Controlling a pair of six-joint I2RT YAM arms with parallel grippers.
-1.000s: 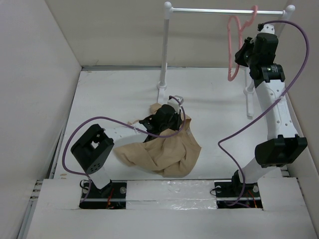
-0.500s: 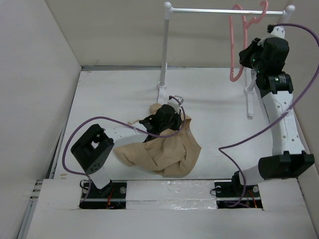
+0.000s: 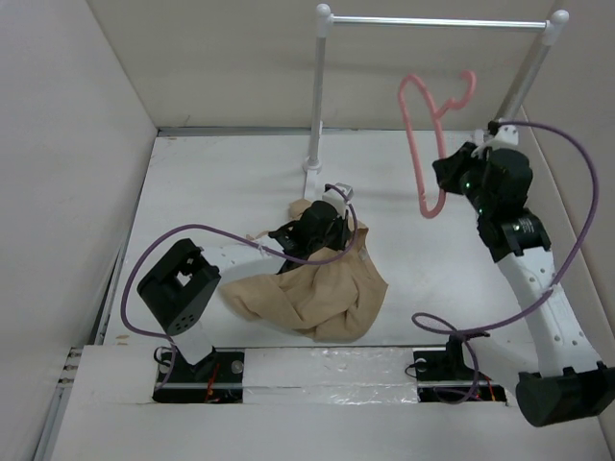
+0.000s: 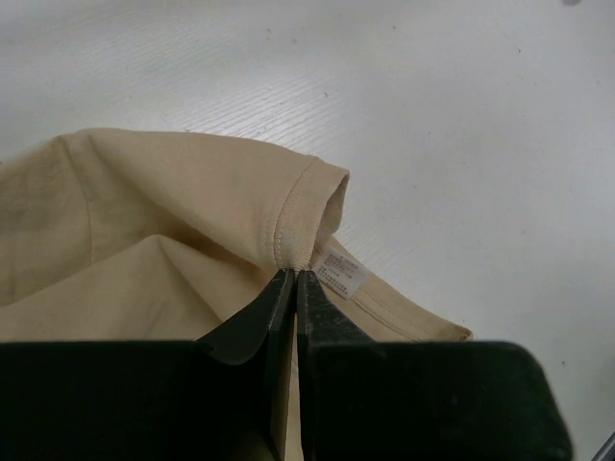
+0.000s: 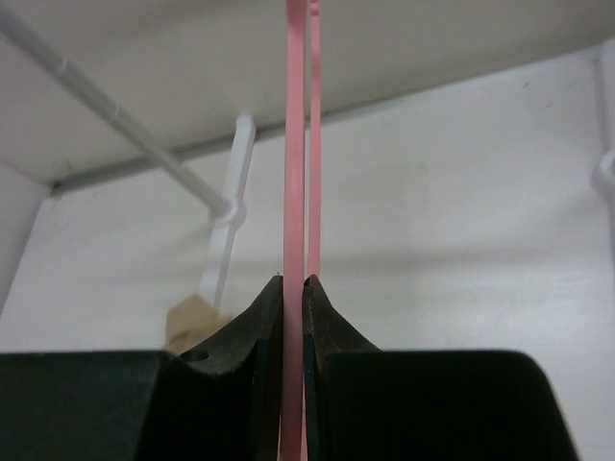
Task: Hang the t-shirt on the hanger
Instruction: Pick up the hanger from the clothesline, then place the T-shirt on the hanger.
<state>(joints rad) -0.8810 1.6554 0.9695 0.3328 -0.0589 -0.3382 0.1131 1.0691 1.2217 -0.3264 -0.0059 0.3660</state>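
Observation:
The tan t-shirt (image 3: 312, 293) lies crumpled on the table in front of the left arm. My left gripper (image 3: 309, 229) is shut on the t-shirt's ribbed collar (image 4: 298, 252), beside a white label, at the garment's far edge. My right gripper (image 3: 448, 181) is shut on the thin pink hanger (image 3: 423, 125) and holds it in the air, off the rail, over the right part of the table. In the right wrist view the hanger's bar (image 5: 295, 144) runs straight up from between the jaws of the right gripper (image 5: 294, 281).
A white metal rail (image 3: 432, 21) on two posts stands at the back, its left post's foot (image 3: 312, 173) just behind the t-shirt. Beige walls close in the left, back and right. Purple cables loop from both arms.
My right gripper has lifted the hanger off the rail and carried it down and toward the left front. The left gripper and the t-shirt have not moved.

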